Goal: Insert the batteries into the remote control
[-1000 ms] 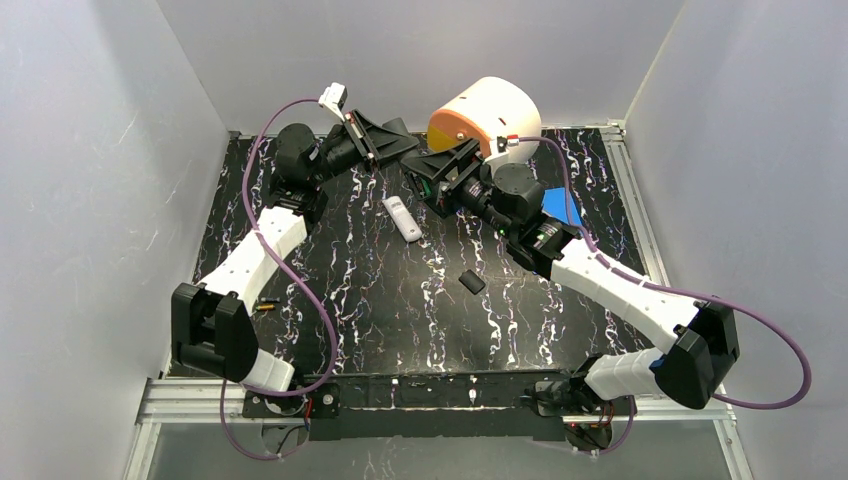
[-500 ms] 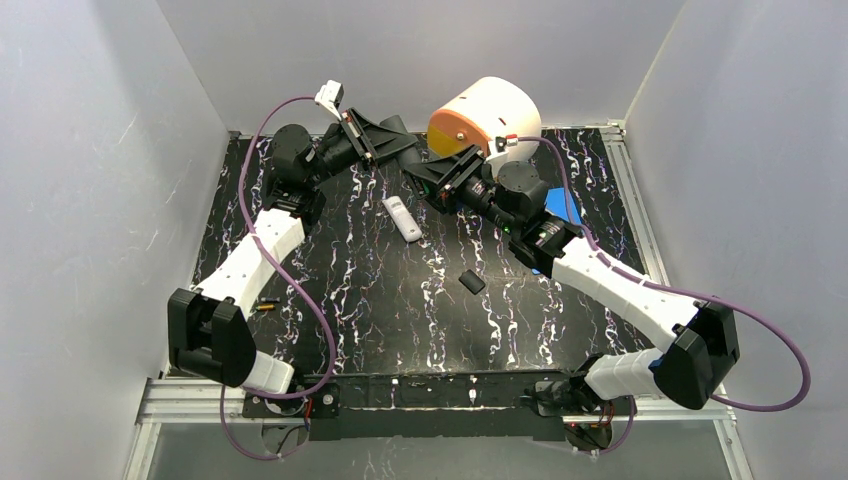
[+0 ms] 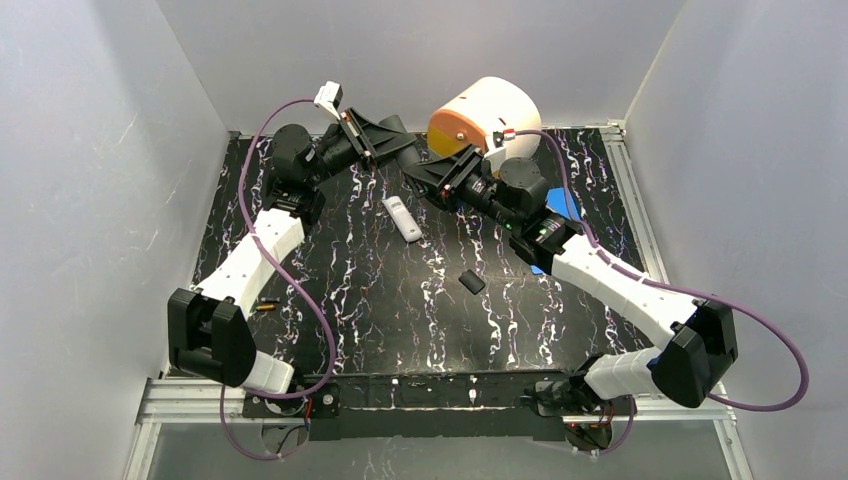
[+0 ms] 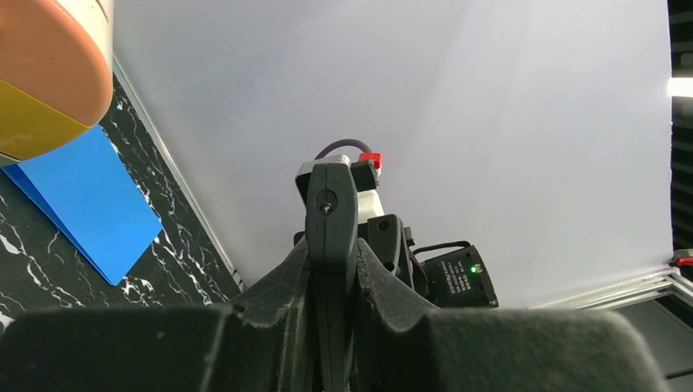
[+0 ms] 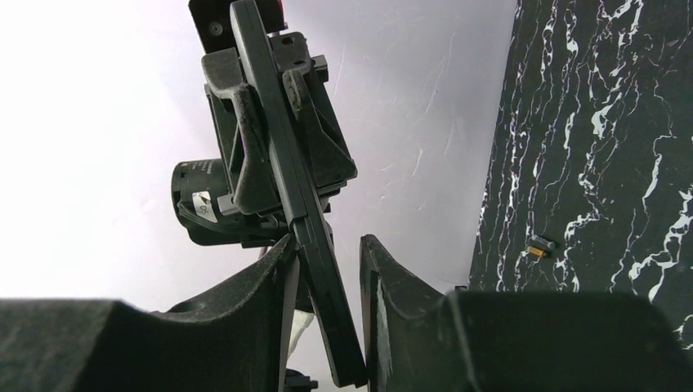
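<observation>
Remotes: two, black remote (image 5: 284, 175), white remote (image 3: 401, 218).
Left tool (image 4: 331, 255): clamped on black remote.
Right tool (image 5: 327, 245): partly open astride it.

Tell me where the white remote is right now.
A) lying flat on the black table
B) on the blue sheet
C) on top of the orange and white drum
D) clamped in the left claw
A: the top view shows the white remote lying flat on the black marbled table, out in the open with nothing holding it.
</observation>
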Available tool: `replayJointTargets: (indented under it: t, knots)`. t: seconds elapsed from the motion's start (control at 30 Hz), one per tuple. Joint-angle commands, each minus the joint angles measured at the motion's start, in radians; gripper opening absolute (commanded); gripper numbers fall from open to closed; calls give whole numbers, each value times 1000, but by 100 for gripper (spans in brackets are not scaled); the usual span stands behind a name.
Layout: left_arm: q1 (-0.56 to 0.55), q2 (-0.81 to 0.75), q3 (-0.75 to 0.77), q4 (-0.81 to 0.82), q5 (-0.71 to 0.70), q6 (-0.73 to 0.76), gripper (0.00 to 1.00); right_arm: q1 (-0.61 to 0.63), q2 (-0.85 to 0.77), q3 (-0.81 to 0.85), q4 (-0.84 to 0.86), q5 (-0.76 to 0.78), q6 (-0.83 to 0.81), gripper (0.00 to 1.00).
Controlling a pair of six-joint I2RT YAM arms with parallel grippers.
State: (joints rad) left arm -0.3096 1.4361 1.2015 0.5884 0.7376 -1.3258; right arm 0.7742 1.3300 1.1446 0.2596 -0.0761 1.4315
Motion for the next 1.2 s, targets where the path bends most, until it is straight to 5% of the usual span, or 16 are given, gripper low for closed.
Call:
replayJointTargets:
  t: [0.0, 0.13, 0.27, 0.37, 0.9, 1.07, 1.17]
  knots:
    - [-9, -19, 28, 24, 21, -19, 0, -3, 0, 46, -1, 2, -59, 28]
    - [-10, -9, 34, -13, 14, -62, 0, -4, -5, 21, 38, 13, -93, 28]
    - [-9, -9, 26, -29, 3, -82, 0, -12, -17, 5, 44, 19, -85, 66]
    - [-9, -9, 24, -33, 1, -82, 0, -21, -38, -7, 59, 30, -88, 78]
    - [-9, 19, 34, -35, -3, -94, 0, -56, -51, -33, 84, -70, -180, 39]
    - [-9, 27, 41, -36, 3, -93, 0, -56, -39, -31, 90, -88, -189, 39]
    - [-5, 28, 40, -36, 3, -85, 0, -59, -41, -18, 70, -79, -205, 58]
